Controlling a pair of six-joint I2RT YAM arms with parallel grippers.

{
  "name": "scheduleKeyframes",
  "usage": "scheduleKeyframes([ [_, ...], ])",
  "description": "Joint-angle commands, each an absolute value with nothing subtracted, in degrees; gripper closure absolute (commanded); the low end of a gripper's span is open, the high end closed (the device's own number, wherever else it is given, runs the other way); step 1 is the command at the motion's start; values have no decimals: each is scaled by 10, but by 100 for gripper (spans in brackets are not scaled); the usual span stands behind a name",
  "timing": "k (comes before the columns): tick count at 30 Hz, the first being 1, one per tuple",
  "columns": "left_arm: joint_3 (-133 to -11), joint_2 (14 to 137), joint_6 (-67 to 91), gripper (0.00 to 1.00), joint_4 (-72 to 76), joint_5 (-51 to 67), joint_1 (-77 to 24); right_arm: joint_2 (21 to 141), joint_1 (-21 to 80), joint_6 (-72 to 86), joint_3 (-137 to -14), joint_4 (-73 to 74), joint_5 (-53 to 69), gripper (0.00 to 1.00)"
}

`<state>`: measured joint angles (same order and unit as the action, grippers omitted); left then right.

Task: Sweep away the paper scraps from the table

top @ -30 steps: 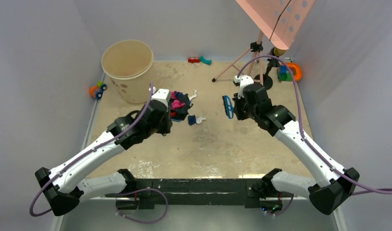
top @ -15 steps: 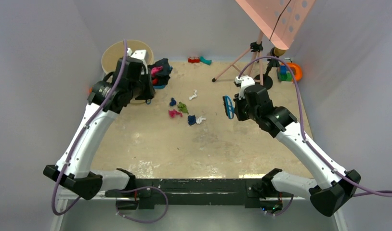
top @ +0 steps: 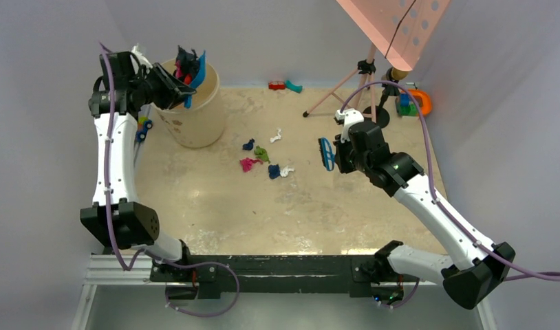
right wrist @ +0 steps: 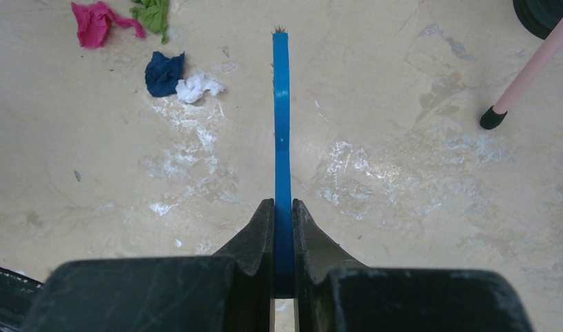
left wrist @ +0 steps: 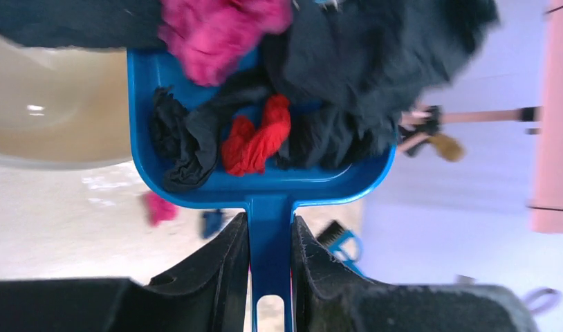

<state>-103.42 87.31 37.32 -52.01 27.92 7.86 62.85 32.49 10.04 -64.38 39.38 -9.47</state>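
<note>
My left gripper (top: 168, 87) (left wrist: 270, 238) is shut on the handle of the blue dustpan (left wrist: 265, 190), held tilted over the beige bin (top: 195, 117). The pan (top: 197, 69) holds black, magenta and red paper scraps (left wrist: 254, 142). Several paper scraps lie on the table (top: 298, 206): a magenta one (top: 248, 163), green (top: 261, 152), navy (top: 274, 171), white (top: 286, 171), another navy (top: 248, 145) and another white (top: 276, 135). My right gripper (top: 337, 152) (right wrist: 283, 211) is shut on a blue brush (top: 325, 152) (right wrist: 281, 117), held above the table right of the scraps (right wrist: 95, 22).
An orange and blue toy car (top: 141, 128) lies left of the bin. Red and teal blocks (top: 285, 86) lie at the back edge. A pink tripod stand (top: 363, 82) and an orange toy (top: 415, 103) stand at the back right.
My left arm has lifted the loaded dustpan from the scraps on the table up and left to above the bin. Several scraps stayed behind on the table. My right arm has not moved.
</note>
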Motion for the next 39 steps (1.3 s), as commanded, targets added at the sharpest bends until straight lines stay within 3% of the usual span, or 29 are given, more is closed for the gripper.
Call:
scheduleKeyframes([
  [1,-962,878,610,100,-281,525,108,623,324,107,-647,379,-95,100],
  [8,-753,857,986,100,180,545,117,622,324,110,-646,374,-88,100],
  [12,-684,870,1135,100,360,509,117,624,323,110,-647,372,-81,100],
  [15,-690,871,1151,100,394,511,117,626,324,111,-647,368,-75,100],
  [22,-755,821,994,100,225,532,114,649,324,146,-648,329,-19,100],
  [25,-814,763,760,100,-51,482,81,668,324,199,-660,286,14,100],
  [28,-857,697,507,100,-317,285,-22,704,324,280,-683,243,30,100],
  [30,-818,656,444,100,-347,218,-64,743,324,343,-709,227,52,100],
  [39,-655,496,311,100,-453,144,-73,1018,351,487,-875,101,227,100],
])
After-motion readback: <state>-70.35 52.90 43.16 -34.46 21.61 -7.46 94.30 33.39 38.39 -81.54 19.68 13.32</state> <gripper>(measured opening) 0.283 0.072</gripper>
